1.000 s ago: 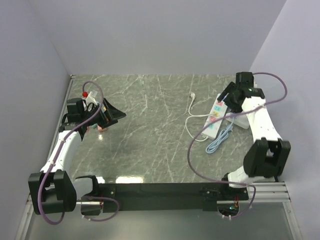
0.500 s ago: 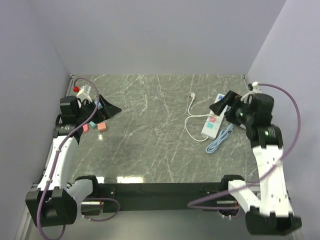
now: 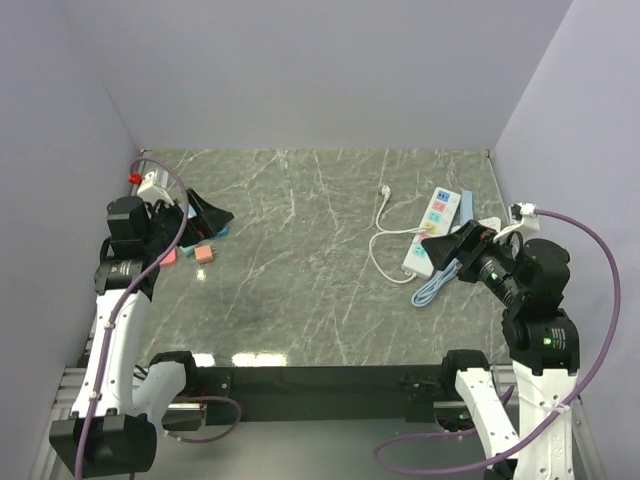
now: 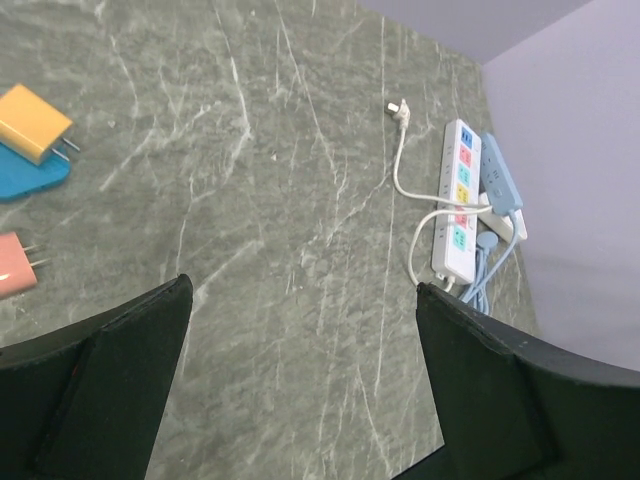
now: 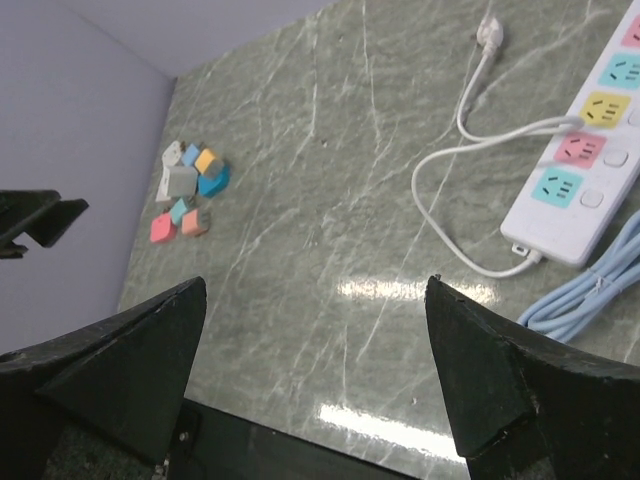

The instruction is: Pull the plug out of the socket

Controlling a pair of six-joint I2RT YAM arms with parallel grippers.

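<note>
**Bright, even light; glare on the near bench**

You have soft, bright light from above in all three views, and shadows stay faint. The polished bench [image 3: 300, 250] throws white glare along its near edge in the top view and in two streaks in the right wrist view. In both wrist views the pincer fingers [image 4: 100, 390] sit close to the lens, soft-edged and almost featureless black, while the bench beyond stays crisp.

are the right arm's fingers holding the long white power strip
No, the right fingers stand open and empty, and the long white power strip lies apart from them.
</note>
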